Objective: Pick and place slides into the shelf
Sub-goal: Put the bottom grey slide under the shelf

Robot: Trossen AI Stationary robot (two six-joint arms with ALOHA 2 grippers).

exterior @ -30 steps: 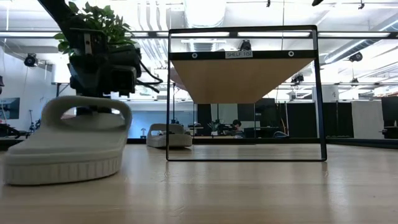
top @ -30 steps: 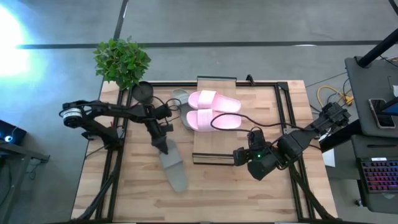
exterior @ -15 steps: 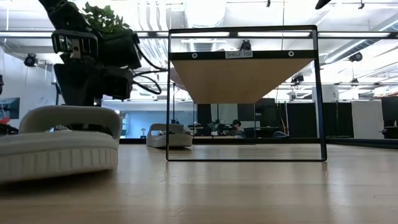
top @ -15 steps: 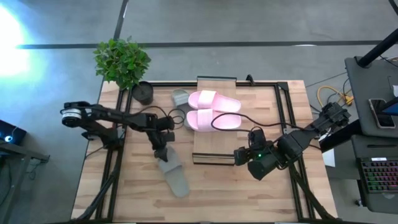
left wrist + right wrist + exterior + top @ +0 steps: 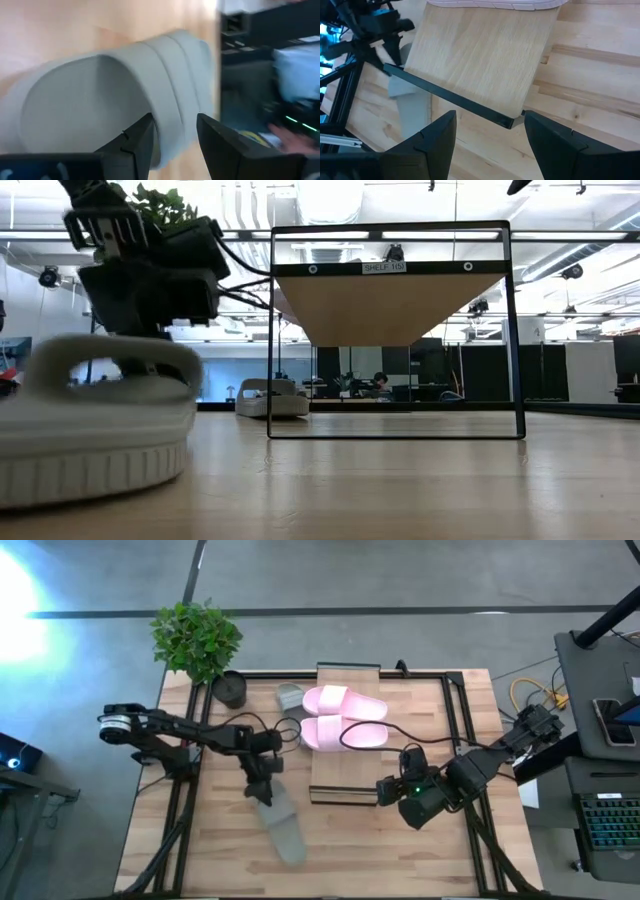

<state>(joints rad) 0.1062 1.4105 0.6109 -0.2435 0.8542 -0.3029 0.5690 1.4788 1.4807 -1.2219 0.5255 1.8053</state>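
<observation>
Left gripper [image 5: 262,789]: over the strap end of a grey-green slide [image 5: 281,824] on the table [image 5: 400,850], fingers set a narrow way apart around the strap
Left wrist view: one finger [image 5: 137,141] sits inside the strap arch of the grey-green slide [image 5: 115,95], the other outside it; whether they press the strap cannot be told
Low view: that slide [image 5: 95,420] sits with its sole on the tabletop, the left gripper [image 5: 140,360] reaching down into its strap
Right gripper [image 5: 388,792]: raised by the near end of the shelf [image 5: 345,775], fingers spread wide, holding nothing
Right wrist view: the shelf's dark edge [image 5: 455,97] runs just ahead of the open fingers [image 5: 435,132]
Pale pink slides [image 5: 343,718]: side by side on the shelf top, beyond the right gripper
Second grey-green slide [image 5: 290,697]: beside the shelf, past the left gripper, partly hidden from above; the low view shows it [image 5: 272,398] on the table
Potted plant [image 5: 198,640]: at the table's far corner, behind the left arm
</observation>
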